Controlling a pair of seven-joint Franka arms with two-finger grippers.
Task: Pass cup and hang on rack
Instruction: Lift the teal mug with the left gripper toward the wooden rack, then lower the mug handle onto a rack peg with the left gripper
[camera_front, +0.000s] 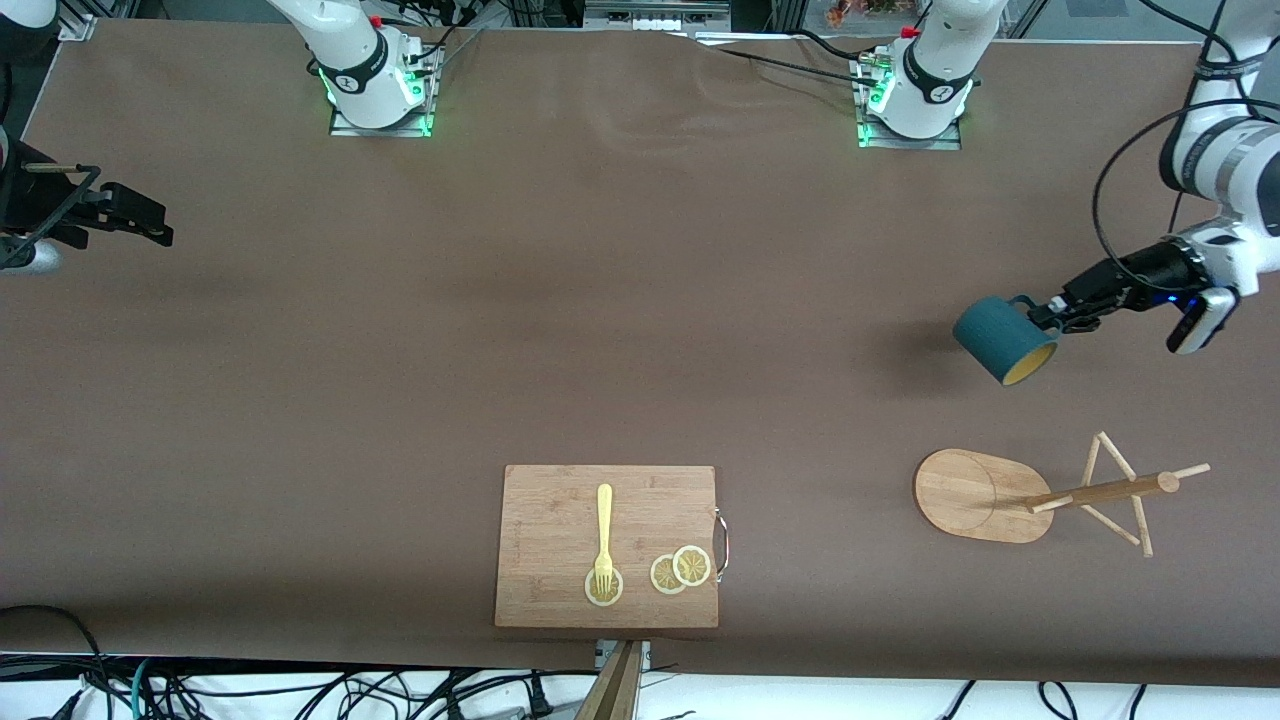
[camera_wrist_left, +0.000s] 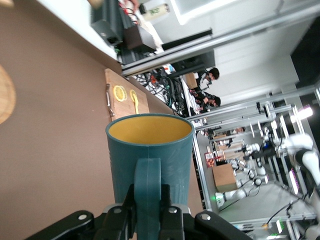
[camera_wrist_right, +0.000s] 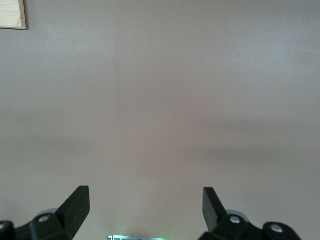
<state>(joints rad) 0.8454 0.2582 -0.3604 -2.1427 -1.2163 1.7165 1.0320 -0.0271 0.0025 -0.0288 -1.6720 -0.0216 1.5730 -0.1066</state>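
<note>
cup (camera_front: 1003, 339): matt teal, faintly ribbed, yellow inside | rack (camera_front: 985, 494): pale bare wood | cutting board (camera_front: 607, 546): light grainy wood, metal handle | table (camera_front: 500, 330): matt brown cloth

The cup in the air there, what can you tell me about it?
The cup is a small dark teal mug, faintly ribbed outside, yellow inside, and looks empty. It hangs tipped on its side above the brown table, its mouth turned toward the front camera. The left gripper has its fingers shut on the one side handle; nothing else touches it. The rack stands nearer the front camera.

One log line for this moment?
left gripper: shut on cup handle, airborne | right gripper: open, waiting | rack: unused
</note>
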